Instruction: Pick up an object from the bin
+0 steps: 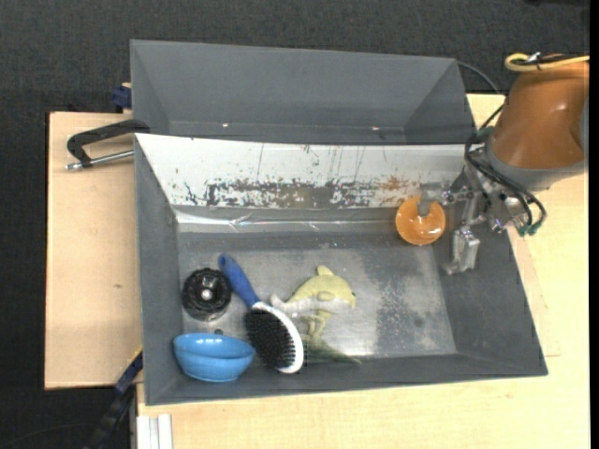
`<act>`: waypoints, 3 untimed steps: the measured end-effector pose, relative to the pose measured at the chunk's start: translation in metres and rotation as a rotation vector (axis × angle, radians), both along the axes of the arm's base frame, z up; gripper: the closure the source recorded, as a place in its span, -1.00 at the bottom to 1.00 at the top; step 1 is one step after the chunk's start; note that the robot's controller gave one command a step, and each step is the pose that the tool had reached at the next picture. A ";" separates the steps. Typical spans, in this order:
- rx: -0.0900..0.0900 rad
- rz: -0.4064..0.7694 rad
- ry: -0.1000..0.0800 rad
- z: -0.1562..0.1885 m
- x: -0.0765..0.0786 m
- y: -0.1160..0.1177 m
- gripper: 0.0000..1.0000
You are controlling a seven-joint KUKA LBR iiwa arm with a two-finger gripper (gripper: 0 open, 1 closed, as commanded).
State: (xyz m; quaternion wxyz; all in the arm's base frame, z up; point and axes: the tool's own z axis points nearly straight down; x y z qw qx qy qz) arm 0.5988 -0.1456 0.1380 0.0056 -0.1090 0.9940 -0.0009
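One orange round object sits back right in the bin, by the rear wall. My pincer hangs just right of it; I cannot tell its opening or hold. Front left lie a brush, a yellow toy and a blue bowl.

The grey metal bin has a worn, scuffed floor, bare over most of its right half. Its things are gathered at the near left: a blue bowl in the near-left corner, a black round knob-like thing just beyond it, and a hairbrush with a blue handle and a white, black-bristled head lying slantwise beside both. A pale yellow toy, perhaps a dolphin, touches the brush head on its right. Well apart, at the far right, an orange ball sits against the far wall.
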 end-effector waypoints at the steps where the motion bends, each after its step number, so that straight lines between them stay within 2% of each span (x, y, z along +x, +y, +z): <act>1: 0.006 -0.184 0.005 -0.029 0.002 0.032 -1.00; 2: 0.003 -0.156 0.005 -0.060 0.006 0.012 -1.00; 3: 0.001 -0.156 -0.004 -0.057 0.008 0.012 1.00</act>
